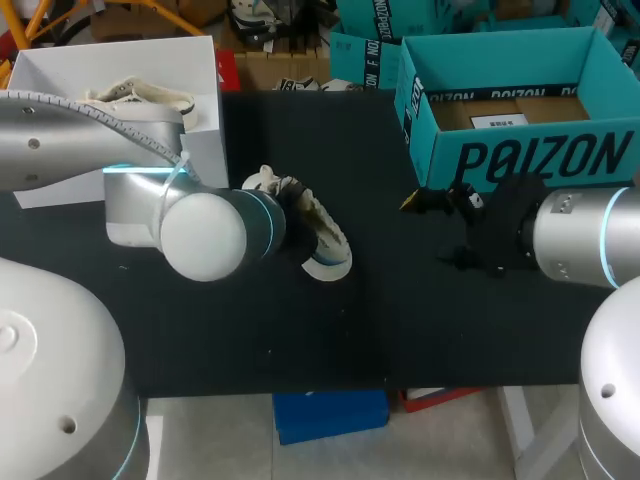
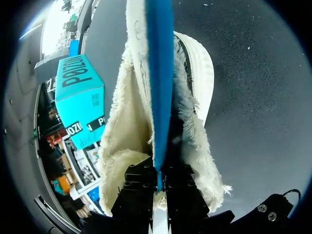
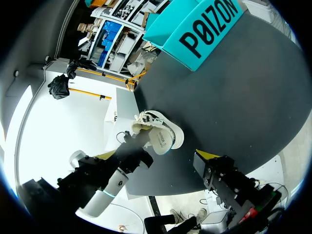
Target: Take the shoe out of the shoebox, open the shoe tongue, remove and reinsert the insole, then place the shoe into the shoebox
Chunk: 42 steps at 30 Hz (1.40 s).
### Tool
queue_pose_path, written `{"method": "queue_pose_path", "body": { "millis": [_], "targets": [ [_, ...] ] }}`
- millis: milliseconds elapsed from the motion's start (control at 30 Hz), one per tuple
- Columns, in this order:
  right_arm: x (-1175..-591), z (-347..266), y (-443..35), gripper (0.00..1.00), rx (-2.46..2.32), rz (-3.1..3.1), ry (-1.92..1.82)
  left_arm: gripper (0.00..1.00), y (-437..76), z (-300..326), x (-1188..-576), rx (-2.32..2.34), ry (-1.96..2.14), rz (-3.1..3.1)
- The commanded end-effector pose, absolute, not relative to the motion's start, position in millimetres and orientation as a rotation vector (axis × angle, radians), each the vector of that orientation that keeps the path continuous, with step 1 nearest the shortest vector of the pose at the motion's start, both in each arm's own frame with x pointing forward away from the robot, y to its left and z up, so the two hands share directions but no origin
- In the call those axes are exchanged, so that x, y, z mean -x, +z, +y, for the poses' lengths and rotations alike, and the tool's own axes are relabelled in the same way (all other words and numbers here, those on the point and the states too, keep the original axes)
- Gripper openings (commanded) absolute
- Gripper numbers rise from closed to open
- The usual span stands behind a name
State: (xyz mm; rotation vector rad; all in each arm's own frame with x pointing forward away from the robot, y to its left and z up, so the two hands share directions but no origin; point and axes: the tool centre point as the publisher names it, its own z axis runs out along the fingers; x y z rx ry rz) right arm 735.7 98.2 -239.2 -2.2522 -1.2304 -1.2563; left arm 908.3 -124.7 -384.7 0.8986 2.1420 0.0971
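One arm has the work: the left pincer [image 2: 158, 183] is clamped on the near end of the insole [image 2: 160, 73], a thin blue-edged strip whose long axis runs straight ahead from it. The strip stands edge-on in the mouth of the shoe [image 2: 197, 73], white, smooth outside and fleecy inside, lying mid-way along the black desk [image 2: 253, 97]; how deep it sits I cannot tell. Further right, the right pincer [image 1: 432, 200] hangs apart from the shoe, wide open. Behind it, at the far right corner, stands the open teal card shoebox [image 1: 530, 155].
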Motion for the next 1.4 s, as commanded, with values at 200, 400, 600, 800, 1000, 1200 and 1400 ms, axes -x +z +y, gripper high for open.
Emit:
{"method": "queue_pose_path", "body": {
  "millis": [200,400,600,800,1000,1200,1400],
  "targets": [
    [-734,92,-240,1.0,2.224,-1.228,-1.235,0.75,-382,-131,-902,-0.905,0.022,2.141],
    [-734,92,-240,1.0,2.224,-1.228,-1.235,0.54,-377,-136,-892,-0.934,-0.004,2.129],
    [-734,92,-240,1.0,2.224,-1.228,-1.235,0.0,-379,-136,-891,-0.954,0.016,2.135],
    [-734,92,-240,1.0,2.224,-1.228,-1.235,0.0,-379,-139,-889,-0.982,0.023,2.131],
    [-734,92,-240,1.0,2.224,-1.228,-1.235,0.0,-384,-135,-892,-1.002,0.088,2.118],
    [-734,92,-240,1.0,2.224,-1.228,-1.235,0.0,-385,-128,-901,-0.961,0.119,2.135],
    [-734,92,-240,1.0,2.224,-1.228,-1.235,0.0,-382,-124,-909,-0.922,0.152,2.143]
  ]
}}
